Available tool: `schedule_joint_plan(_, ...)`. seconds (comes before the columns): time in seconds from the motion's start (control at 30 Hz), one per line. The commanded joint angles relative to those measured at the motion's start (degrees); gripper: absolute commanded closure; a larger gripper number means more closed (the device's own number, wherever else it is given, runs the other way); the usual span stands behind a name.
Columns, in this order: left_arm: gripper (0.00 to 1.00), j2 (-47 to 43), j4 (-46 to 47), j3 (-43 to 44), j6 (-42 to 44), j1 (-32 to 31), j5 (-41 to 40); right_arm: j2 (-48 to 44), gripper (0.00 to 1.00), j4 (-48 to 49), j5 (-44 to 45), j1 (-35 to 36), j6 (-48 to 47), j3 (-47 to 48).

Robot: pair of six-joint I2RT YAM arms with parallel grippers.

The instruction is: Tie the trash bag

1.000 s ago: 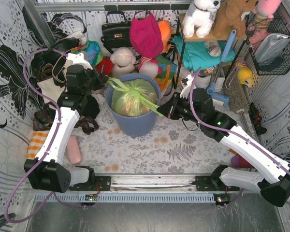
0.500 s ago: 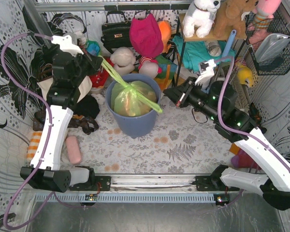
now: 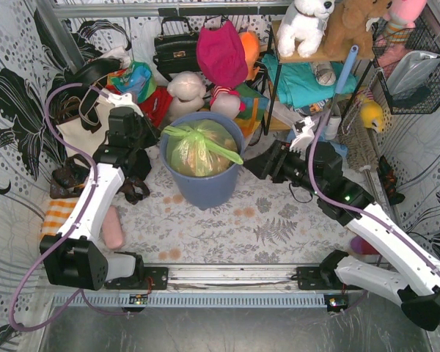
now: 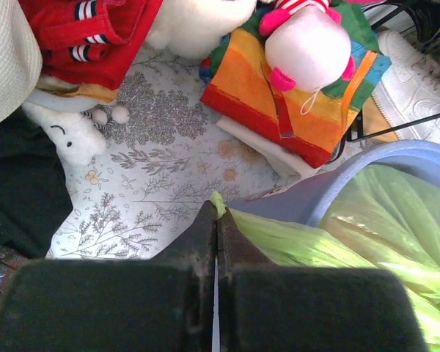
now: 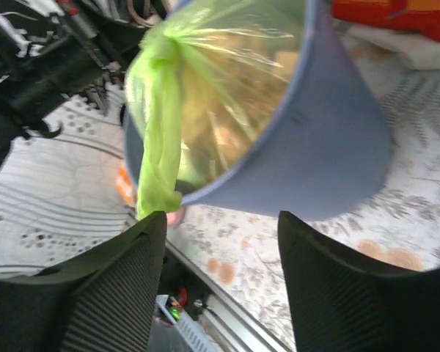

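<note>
Slack in the knot is the main risk. From above, the trash bag [image 3: 202,150] sits inside the bin [image 3: 202,183] with its mouth gathered. The left gripper [image 3: 150,136], just left of the bin's rim, pinches one green tail. The right gripper [image 3: 255,163], just right of the bin, has its jaws apart and holds nothing. The other tail [image 3: 231,152] lies loose over the rim, so a one-sided pull could let the tie slip open. A hard pull might also tip the bin or tear the thin film. Open room lies only on the mat [image 3: 279,220] on the bin's near side. Plush toys [image 3: 187,88] crowd behind it and a shelf frame [image 3: 273,81] stands behind and to its right.

The left wrist view shows the jaws pressed together on the tail's tip, just outside the bin's rim. A striped cloth [image 4: 293,95] lies just beyond, near enough to snag on.

In the right wrist view the fingers [image 5: 110,286] stand wide apart, near the bin's wall, and the free tail hangs over the rim.
</note>
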Motion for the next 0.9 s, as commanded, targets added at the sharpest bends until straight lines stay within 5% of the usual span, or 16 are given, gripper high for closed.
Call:
schedule_joint_plan(0.0, 1.00, -1.1, 3.6, 2.4, 0.6, 0.4, -0.1, 2.2, 0.35, 12.1, -8.6, -0.1, 0.1, 1.4)
schedule_joint_plan(0.47, 1.00, -1.6, 3.0, 3.5, 0.3, 0.4, 0.8, 13.8, 0.38, 19.7, -15.1, -0.1, 2.9, 5.8)
schedule_joint_plan(0.87, 1.00, -1.7, 3.1, 3.9, -0.1, 0.4, 1.8, 22.4, 0.29, 34.2, -24.0, 0.0, 5.6, 5.8)
